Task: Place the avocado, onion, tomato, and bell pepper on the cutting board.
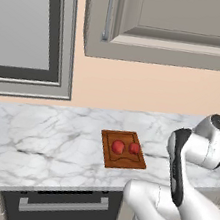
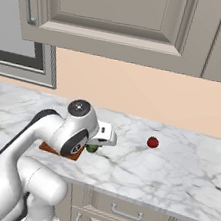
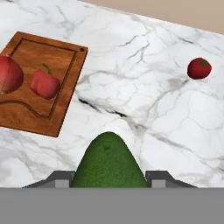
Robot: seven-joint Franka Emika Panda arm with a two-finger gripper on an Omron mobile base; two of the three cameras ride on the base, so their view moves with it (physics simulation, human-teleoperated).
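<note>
Tabletop [image 3: 144,78] is white marble with the cutting board [image 3: 52,113] carrying a red pepper [image 3: 44,84] and onion [image 3: 8,74], a tomato [image 3: 199,68] sits well apart, and the gripper [image 3: 108,180] is clamped on the avocado [image 3: 108,164] beside the board.

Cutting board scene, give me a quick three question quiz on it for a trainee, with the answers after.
1. True or false: the gripper is shut on the avocado.
2. How many red items lie on the cutting board?
A. none
B. two
C. four
3. Fill in: the tomato sits on the ______, apart from the board.

Key:
1. True. In the hand view the green avocado sits between the fingertips.
2. B. The onion and the bell pepper lie side by side on the board.
3. Counter. The tomato rests alone on the marble, off to one side of the board.
</note>
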